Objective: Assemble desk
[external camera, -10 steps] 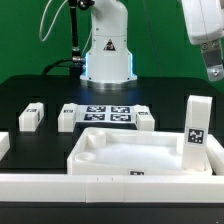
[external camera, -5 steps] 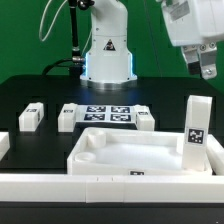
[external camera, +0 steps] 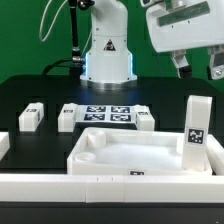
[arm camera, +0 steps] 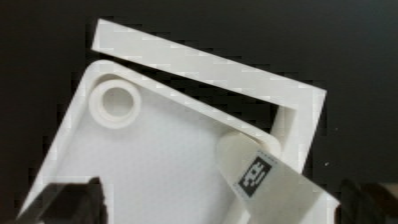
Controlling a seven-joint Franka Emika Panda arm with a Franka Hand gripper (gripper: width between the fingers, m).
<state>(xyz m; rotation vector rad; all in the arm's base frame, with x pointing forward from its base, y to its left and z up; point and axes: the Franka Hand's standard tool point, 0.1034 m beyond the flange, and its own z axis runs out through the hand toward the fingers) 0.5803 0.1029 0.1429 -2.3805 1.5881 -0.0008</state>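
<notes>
Upright leg (external camera: 196, 135) at tabletop (external camera: 76, 152) corner, marker board (external camera: 107, 114) beyond

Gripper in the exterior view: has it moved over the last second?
Yes. The gripper shifted toward the exterior view's left, nearer in the picture to the white robot base.

Robotics lab: arm base (external camera: 108, 55) at top centre of black table (external camera: 35, 95), green backdrop (external camera: 20, 35) behind, tagged marker board (external camera: 107, 114) mid-frame, cables (external camera: 74, 30) hanging.

Tabletop (arm camera: 160, 150) (round socket (arm camera: 118, 102) showing) — tagged leg (arm camera: 267, 185) beside.
</notes>
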